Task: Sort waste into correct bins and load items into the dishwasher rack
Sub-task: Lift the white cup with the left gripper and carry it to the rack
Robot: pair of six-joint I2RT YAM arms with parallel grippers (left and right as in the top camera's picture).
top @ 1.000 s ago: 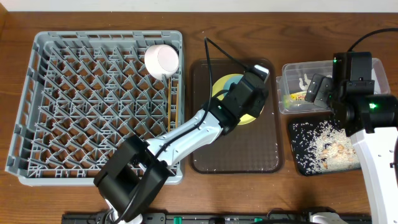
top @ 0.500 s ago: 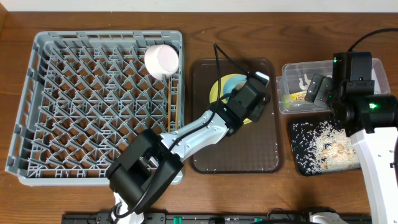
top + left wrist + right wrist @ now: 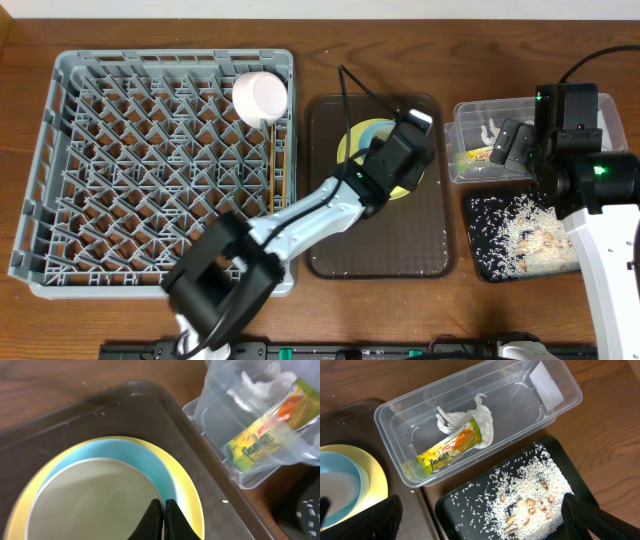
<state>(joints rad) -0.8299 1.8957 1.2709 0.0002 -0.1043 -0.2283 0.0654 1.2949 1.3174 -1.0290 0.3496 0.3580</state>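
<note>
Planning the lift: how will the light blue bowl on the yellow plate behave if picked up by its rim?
The light blue bowl looks rigid and glossy, so a rim pinch may slip. It is wide and shallow, so it would likely tilt when lifted from one edge.

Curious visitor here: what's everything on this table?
rack: one, grey, left
cup: one, white, rack's corner
chopsticks: pair, wooden, rack's edge
brown tray: one, brown, middle
plate: one, yellow, on brown tray
blue bowl: one, blue, on plate
white bowl: one, white, in blue bowl
tub: one, clear, right
wrapper: one, green-orange, in tub
tissue: one, white, in tub
black tray: one, black, beside tub
rice: scattered, whitish, black tray
left gripper: one, black, shut at bowl rim
right gripper: one, black, open above tub
</note>
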